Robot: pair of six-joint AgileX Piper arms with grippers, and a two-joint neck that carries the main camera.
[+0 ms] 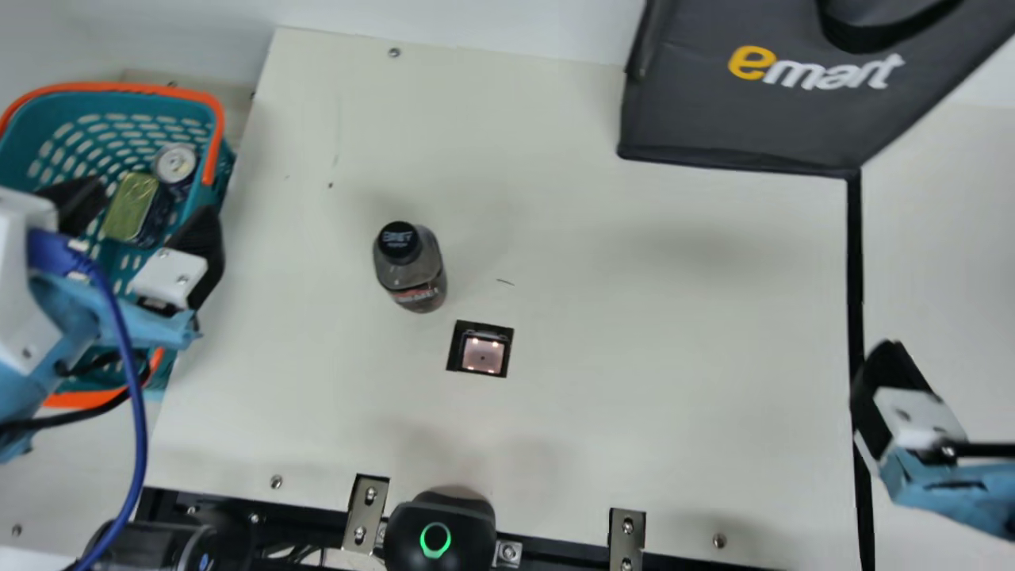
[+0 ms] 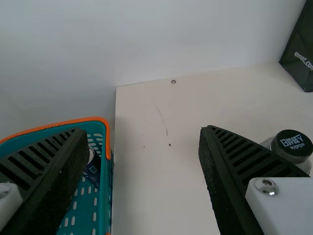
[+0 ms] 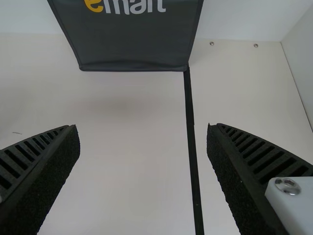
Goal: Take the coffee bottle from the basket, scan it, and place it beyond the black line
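Left of centre on the table (image 1: 650, 333), just far-left of the scanner (image 1: 482, 354), the black-capped coffee bottle (image 1: 414, 274) stands upright. My left gripper (image 1: 147, 208) is wide and empty over the basket (image 1: 218, 151); my right gripper (image 3: 143, 128) is wide too. The bottle looks firm, smooth, perhaps slippery, moderately heavy if full; I'd clasp its body squarely below the cap.

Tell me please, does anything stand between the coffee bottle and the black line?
Nothing visible between bottle and black line; the dark bag stands farther back, and my right gripper hangs near the line.
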